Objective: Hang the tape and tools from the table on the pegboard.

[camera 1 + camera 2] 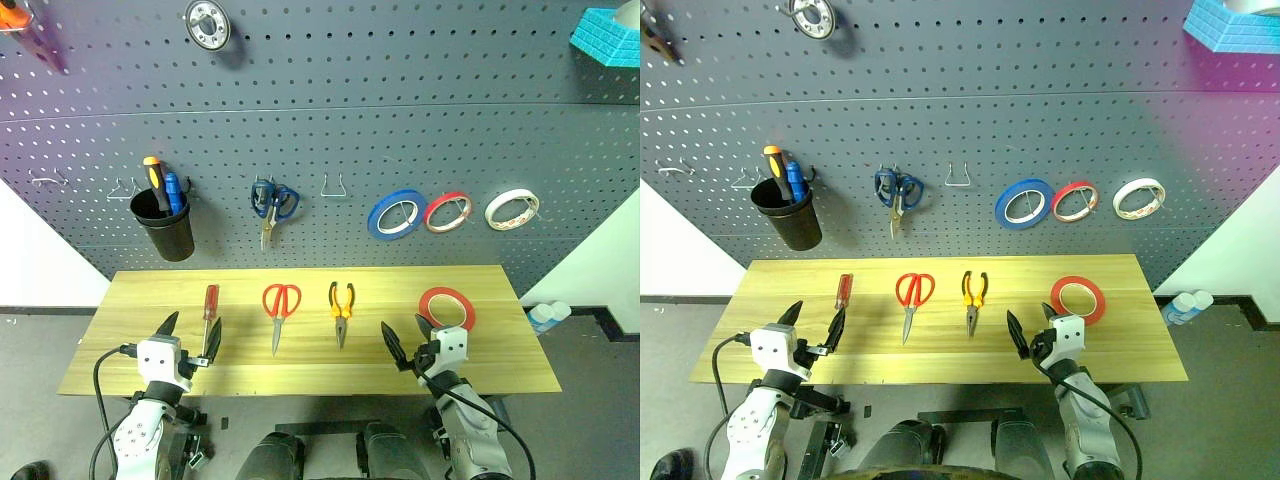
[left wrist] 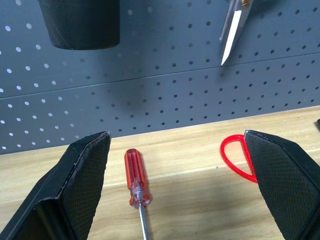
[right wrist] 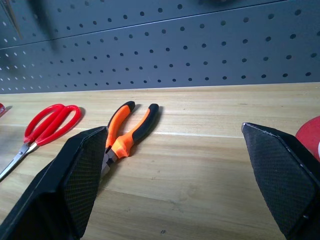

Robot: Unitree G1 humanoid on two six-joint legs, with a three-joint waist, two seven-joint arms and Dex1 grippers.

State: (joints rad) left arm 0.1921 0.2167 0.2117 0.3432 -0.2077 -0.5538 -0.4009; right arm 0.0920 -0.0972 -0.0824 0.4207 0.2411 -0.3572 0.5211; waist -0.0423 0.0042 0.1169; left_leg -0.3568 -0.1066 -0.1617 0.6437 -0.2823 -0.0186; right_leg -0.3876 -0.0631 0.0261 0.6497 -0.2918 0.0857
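- The left gripper (image 1: pixel 191 331) hovers with fingers spread wide, empty, at the screwdriver (image 1: pixel 210 306) on the table (image 1: pixel 310 375).
- The right gripper (image 1: pixel 404 336) is wide too, empty, between the pliers (image 1: pixel 341 305) and the tape (image 1: pixel 446 307).
- The red scissors (image 1: pixel 281 305) lie between screwdriver and pliers, near the pegboard (image 1: pixel 330 110).

Light wood table (image 1: pixel 130 290) with four things laid out in a row

Taking the pliers (image 1: pixel 341 305) as the landmark, lying near the middle with orange-and-black handles toward the pegboard side: the red-handled scissors (image 1: pixel 280 306) lie just to their left, blades pointing to the near edge; the slim red-handled screwdriver (image 1: pixel 210 312) lies farther left, beyond the scissors; the wide red tape (image 1: pixel 446 308) lies flat well to their right. All four sit apart, none touching.
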